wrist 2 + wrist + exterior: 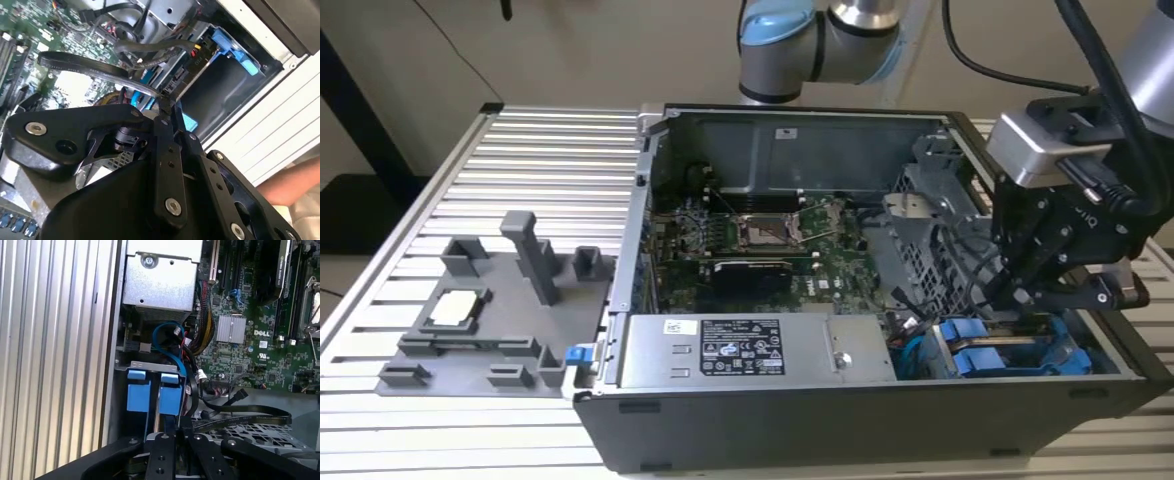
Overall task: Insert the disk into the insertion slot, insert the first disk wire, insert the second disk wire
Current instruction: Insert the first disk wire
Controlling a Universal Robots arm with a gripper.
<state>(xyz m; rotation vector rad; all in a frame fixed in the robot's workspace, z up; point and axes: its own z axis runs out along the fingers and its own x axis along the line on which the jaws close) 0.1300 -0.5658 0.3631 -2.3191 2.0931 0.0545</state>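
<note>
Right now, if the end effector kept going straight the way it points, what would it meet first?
Probably the blue-fronted drive carrier just ahead of the end effector; depth is unclear.

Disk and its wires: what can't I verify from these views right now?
- Which of the two blue carrier fronts is the task's: first wrist view, drive bodies hidden inside the insertion slot.
- How deep they sit: exterior view, the gripper stands partly in front.
- Where the black flat cable ends: second wrist view, the gripper covers it.
</note>
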